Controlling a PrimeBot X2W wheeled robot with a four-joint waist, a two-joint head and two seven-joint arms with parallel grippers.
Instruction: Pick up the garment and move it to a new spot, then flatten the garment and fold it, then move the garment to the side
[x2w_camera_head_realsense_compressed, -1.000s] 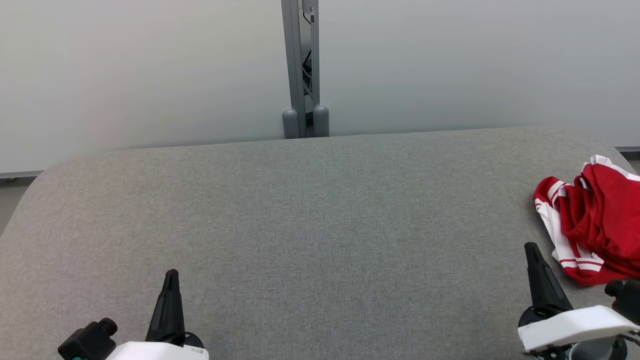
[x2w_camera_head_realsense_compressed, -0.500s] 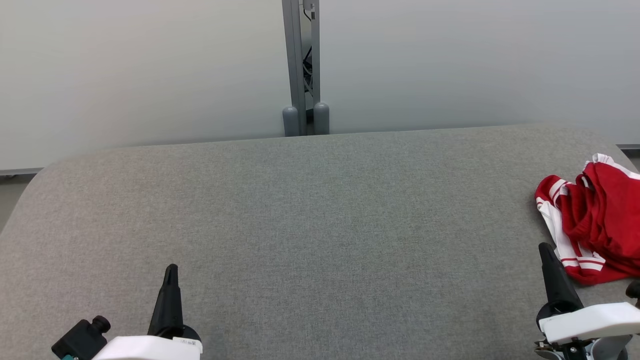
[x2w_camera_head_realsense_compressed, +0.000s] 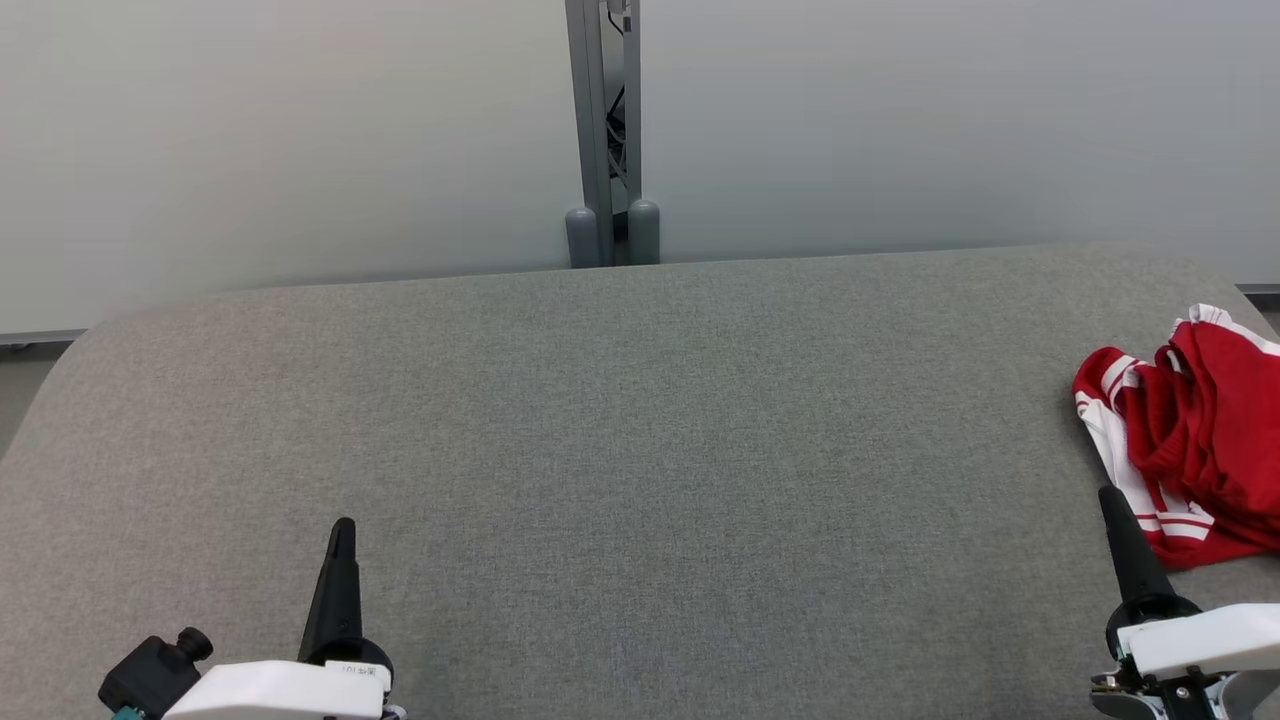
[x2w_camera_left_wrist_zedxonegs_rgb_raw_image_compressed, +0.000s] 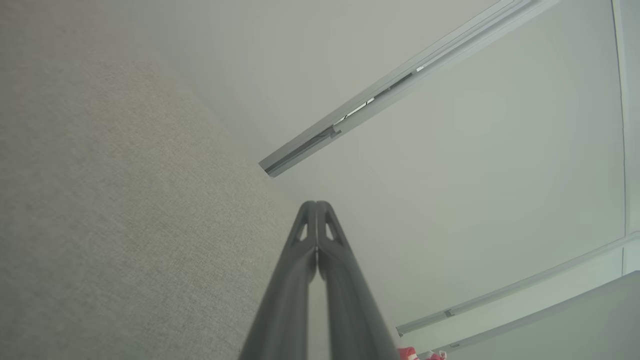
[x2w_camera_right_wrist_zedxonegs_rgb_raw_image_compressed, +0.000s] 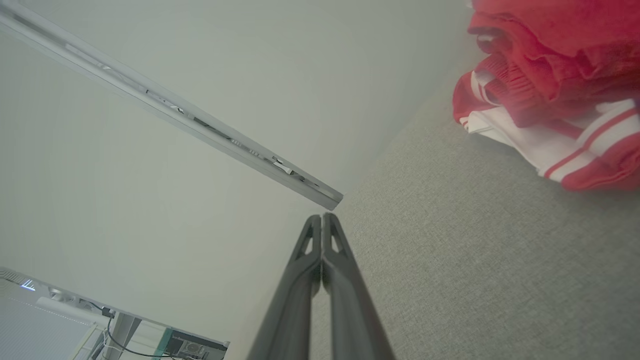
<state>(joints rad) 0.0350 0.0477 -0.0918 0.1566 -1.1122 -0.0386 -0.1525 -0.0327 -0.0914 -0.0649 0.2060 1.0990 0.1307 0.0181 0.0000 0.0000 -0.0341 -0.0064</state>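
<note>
- Grey woven fabric covers the broad, round-cornered bench (x2w_camera_head_realsense_compressed: 640, 420), which spans the head view from side to side.
- We find the crumpled red cloth garment with white stripes (x2w_camera_head_realsense_compressed: 1195, 440) lying in a heap at the right end of the bench. The right border of the head view cuts off part of it.
- The left pincer (x2w_camera_head_realsense_compressed: 341, 535), two long dark fingers on a white housing, sits at the lower left over the bench. It is clenched tip to tip and grasps nothing. The left wrist view shows the fingers meeting along their length.
- The right pincer (x2w_camera_head_realsense_compressed: 1118, 505) sits at the lower right, likewise clenched and empty.
- In the head view the tip of the right pincer appears just beside the garment's white-striped near edge. The right wrist view shows bare grey fabric between the fingers and the garment, so we record them as apart.
- Behind the bench stand pale grey-white wall panels (x2w_camera_head_realsense_compressed: 300, 130), with an upright grey metal post (x2w_camera_head_realsense_compressed: 600, 130) between them at the middle of the far edge.
</note>
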